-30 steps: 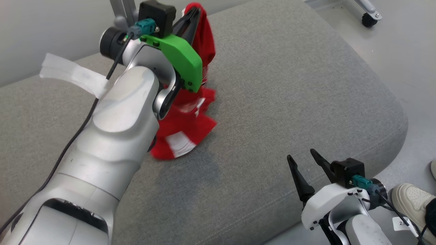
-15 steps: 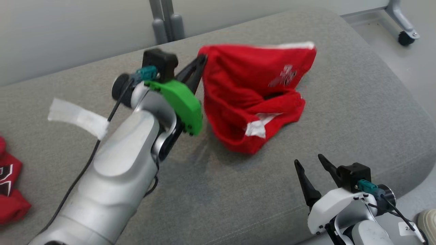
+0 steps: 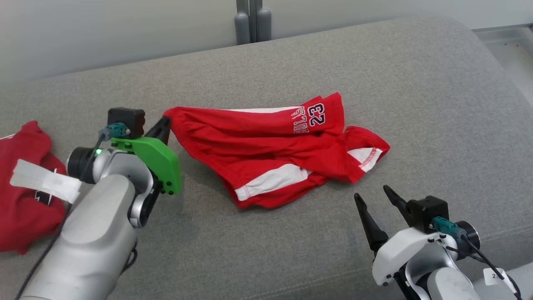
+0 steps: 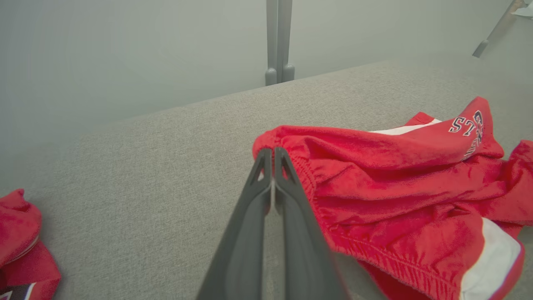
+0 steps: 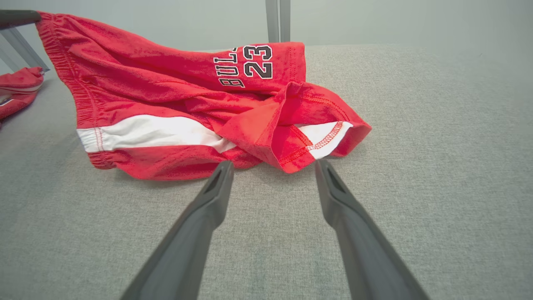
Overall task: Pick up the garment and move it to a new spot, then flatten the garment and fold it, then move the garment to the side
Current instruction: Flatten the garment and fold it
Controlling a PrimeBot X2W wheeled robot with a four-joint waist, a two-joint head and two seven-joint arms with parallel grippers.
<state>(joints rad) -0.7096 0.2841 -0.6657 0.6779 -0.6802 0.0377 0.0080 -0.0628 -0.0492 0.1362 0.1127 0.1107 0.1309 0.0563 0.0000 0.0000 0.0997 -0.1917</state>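
Note:
The garment (image 3: 270, 141) is a pair of red shorts with white side stripes and a "23" print, lying crumpled but partly spread in the middle of the grey cushion (image 3: 374, 62). My left gripper (image 3: 165, 123) is shut on the left corner of its waistband, and the left wrist view shows the fingertips (image 4: 272, 151) pinching the gathered red edge of the garment (image 4: 395, 183). My right gripper (image 3: 370, 191) stands open near the cushion's front right. In its wrist view the right gripper (image 5: 273, 164) sits just short of the garment's (image 5: 166, 96) near leg hem, not touching it.
A second red garment (image 3: 21, 200) lies at the cushion's left end, beside my left forearm. White tape (image 3: 41, 181) hangs from that arm's cable. Grey metal posts (image 3: 250, 21) stand behind the cushion. The cushion's rounded edge drops to the floor (image 3: 508, 46) at the right.
The head camera has turned left. My left gripper has come down with the garment, which hung bunched from it and now lies spread on the cushion. The right gripper has stayed open.

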